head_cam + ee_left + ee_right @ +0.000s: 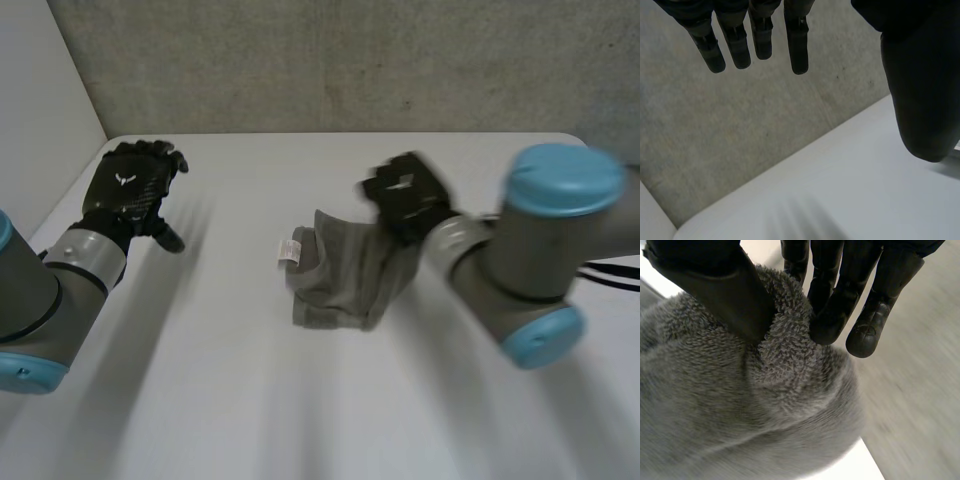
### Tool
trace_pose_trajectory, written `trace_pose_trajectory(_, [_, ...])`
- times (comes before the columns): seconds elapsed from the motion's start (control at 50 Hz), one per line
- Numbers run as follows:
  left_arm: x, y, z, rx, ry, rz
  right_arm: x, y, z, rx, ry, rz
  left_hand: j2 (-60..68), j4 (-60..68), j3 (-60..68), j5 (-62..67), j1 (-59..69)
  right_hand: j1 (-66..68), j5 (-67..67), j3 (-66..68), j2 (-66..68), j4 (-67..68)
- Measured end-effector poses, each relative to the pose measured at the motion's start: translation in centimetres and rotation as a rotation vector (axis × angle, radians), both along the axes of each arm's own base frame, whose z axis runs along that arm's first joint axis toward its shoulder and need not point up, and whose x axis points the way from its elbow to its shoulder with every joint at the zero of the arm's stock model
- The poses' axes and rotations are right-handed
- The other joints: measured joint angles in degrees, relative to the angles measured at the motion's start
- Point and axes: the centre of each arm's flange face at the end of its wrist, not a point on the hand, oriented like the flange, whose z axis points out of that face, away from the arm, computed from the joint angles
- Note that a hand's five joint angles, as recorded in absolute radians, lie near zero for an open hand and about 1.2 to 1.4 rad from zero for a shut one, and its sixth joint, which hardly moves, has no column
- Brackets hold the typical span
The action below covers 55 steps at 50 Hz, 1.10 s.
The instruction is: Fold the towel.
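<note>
A grey towel [345,275] with a white tag [289,250] lies bunched on the white table [200,380], its far right part lifted. My right hand [405,195] is at that far right edge, shut on the towel. In the right wrist view the thumb [725,285] and fingers [832,315] pinch a fold of the grey towel [765,405]. My left hand [135,185] hovers over the table's far left, well away from the towel, open. Its straight fingers [755,40] and thumb [922,90] hold nothing.
A grey wall [350,65] rises behind the table's far edge. The table's left edge [60,210] runs close to my left arm. My right arm [530,260] crosses the right side of the table.
</note>
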Motion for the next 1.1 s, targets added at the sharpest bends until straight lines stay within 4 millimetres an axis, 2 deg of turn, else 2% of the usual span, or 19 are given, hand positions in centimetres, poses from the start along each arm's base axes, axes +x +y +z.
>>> trace_pose_trajectory(0.04, [-0.2,0.1,0.5,-0.013,0.006,-0.007,2.0,1.7,-0.7,-0.012,0.043,0.086,0.0,0.0,0.0,0.0,0.0,0.1,0.0,0.0,0.0,0.0])
trace_pose_trajectory(0.08, [-0.7,0.1,1.1,-0.029,0.018,-0.018,3.9,3.6,-2.2,-0.025,0.118,0.183,-0.4,-0.4,-0.5,-0.3,-0.5,0.5,0.0,0.1,0.0,0.0])
trace_pose_trajectory(0.16, [-1.3,0.2,1.9,-0.046,0.035,-0.034,5.7,5.5,-5.0,-0.04,0.23,0.286,-0.5,-0.5,-0.5,-0.4,-0.5,-0.3,-1.8,-3.7,-0.2,-3.8])
trace_pose_trajectory(0.2, [-1.6,0.2,2.2,-0.052,0.042,-0.041,6.0,6.1,-6.2,-0.039,0.275,0.313,-0.5,-0.5,-0.5,-0.4,-0.5,-8.8,-10.2,-12.7,-7.9,-12.9])
trace_pose_trajectory(0.24, [-2.0,0.1,2.9,-0.064,0.051,-0.052,6.0,6.2,-7.4,-0.025,0.319,0.32,-0.5,-0.5,-0.5,-0.4,-0.5,-35.8,-36.5,-36.2,-33.9,-38.0])
trace_pose_trajectory(0.28, [-2.4,0.0,3.3,-0.071,0.059,-0.06,5.8,6.1,-7.6,-0.01,0.326,0.309,-0.5,-0.5,-0.5,-0.4,-0.5,-46.9,-46.7,-47.8,-45.2,-50.5])
trace_pose_trajectory(0.34, [-3.2,-0.3,4.4,-0.084,0.089,-0.081,4.8,5.5,-6.2,0.052,0.263,0.252,-0.5,-0.5,-0.5,-0.4,-0.5,-56.5,-53.7,-53.3,-53.6,-60.6])
trace_pose_trajectory(0.44, [-4.5,-0.8,5.5,-0.075,0.152,-0.116,2.8,4.8,-2.4,0.135,0.111,0.17,-0.5,-0.5,-0.5,-0.4,-0.5,-59.2,-61.6,-61.7,-57.9,-62.0])
trace_pose_trajectory(0.5, [-6.1,-1.2,6.0,-0.037,0.217,-0.158,0.3,4.6,0.6,0.205,-0.015,0.104,-0.5,-0.5,-0.5,-0.4,-0.5,-59.6,-61.6,-62.3,-57.9,-62.0])
trace_pose_trajectory(0.6, [-8.4,-1.3,5.8,0.021,0.274,-0.195,-2.0,4.8,1.9,0.266,-0.088,0.043,-0.5,-0.5,-0.5,-0.4,-0.5,-59.6,-61.6,-62.3,-57.9,-62.0])
trace_pose_trajectory(0.68, [-10.5,-1.3,4.8,0.092,0.324,-0.192,-3.7,4.6,2.4,0.317,-0.146,-0.017,-0.5,-0.5,-0.5,-0.4,-0.5,-59.6,-61.6,-62.3,-57.9,-62.0])
trace_pose_trajectory(0.74, [-11.7,-1.0,3.7,0.141,0.335,-0.187,-4.7,3.6,2.6,0.359,-0.208,-0.068,-0.5,-0.5,-0.5,-0.4,-0.5,-59.6,-61.6,-62.3,-57.9,-62.0])
trace_pose_trajectory(0.82, [-13.3,0.1,1.1,0.239,0.313,-0.187,-6.3,1.0,2.8,0.444,-0.358,-0.163,-0.5,-0.5,-0.5,-0.4,-0.5,-59.6,-61.6,-62.3,-57.9,-62.0])
trace_pose_trajectory(0.88, [-13.9,1.1,-0.8,0.302,0.282,-0.187,-6.7,-0.5,2.3,0.499,-0.44,-0.204,-0.5,-0.5,-0.5,-0.3,-0.5,-59.6,-61.6,-62.3,-57.9,-62.0])
trace_pose_trajectory(0.96, [-13.8,2.8,-4.0,0.4,0.213,-0.145,-6.4,-2.4,0.9,0.563,-0.512,-0.243,-0.5,-0.5,-0.5,-0.3,-0.5,-59.6,-61.6,-62.3,-57.9,-62.0])
trace_pose_trajectory(1.1, [-12.4,4.3,-7.0,0.475,0.142,-0.065,-4.8,-3.9,-1.9,0.589,-0.498,-0.283,-0.5,-0.5,-0.5,-0.4,-0.5,-59.6,-61.6,-62.3,-57.9,-62.0])
